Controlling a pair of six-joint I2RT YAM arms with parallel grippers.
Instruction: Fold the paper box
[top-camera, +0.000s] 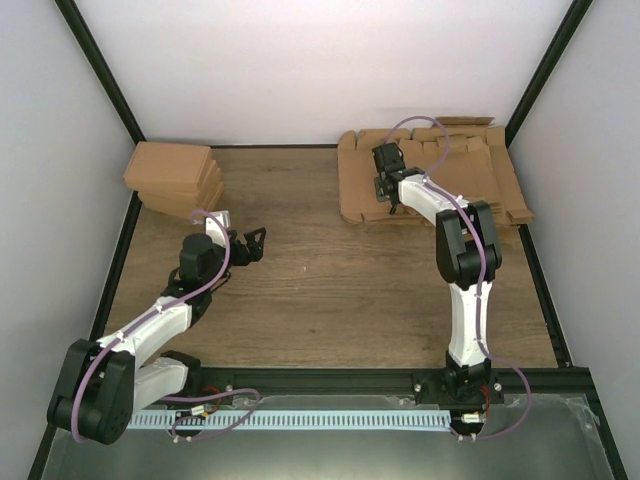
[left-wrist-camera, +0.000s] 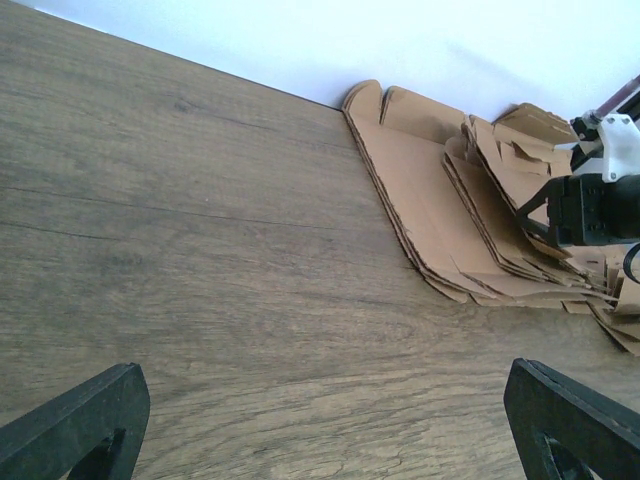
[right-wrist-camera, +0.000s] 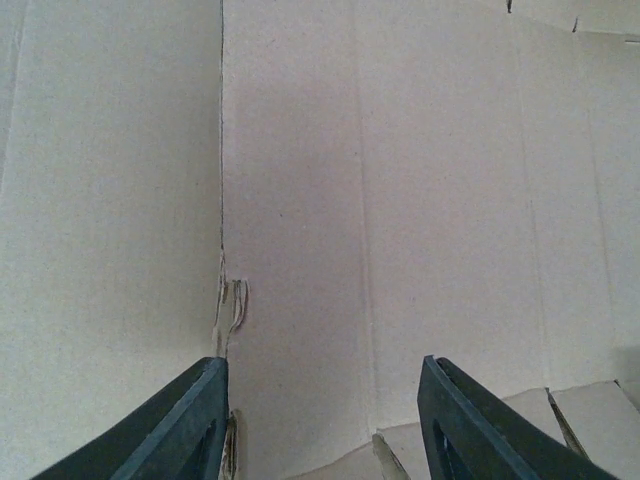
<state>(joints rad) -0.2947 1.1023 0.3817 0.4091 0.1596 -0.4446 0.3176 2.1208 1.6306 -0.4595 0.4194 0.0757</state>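
**Paper box (right-wrist-camera: 430, 180) seen lying flat beneath the partly open right gripper**

The paper box is found at the far right of the table (top-camera: 330, 290), lying unfolded as the uppermost sheet of a pile of overlapping cardboard sheets (top-camera: 480, 170) against the back wall. In the right wrist view its plain brown surface is crossed by several long crease lines, and a cut edge with a small torn spot is seen along its left side, where another sheet lies beside it. Its outline cannot be fully separated from the pile in the top view.

The right gripper (top-camera: 390, 203) is held directly over this sheet, pointed downward, with its fingers parted partway and nothing grasped between them. Whether the fingertips touch the cardboard cannot be told.

The left gripper (top-camera: 258, 245) is positioned over bare wood at the left middle of the table, well apart from the box. Its fingers are spread wide and nothing is held. A stack of shallow brown boxes (top-camera: 175, 178) is seen at the far left corner.
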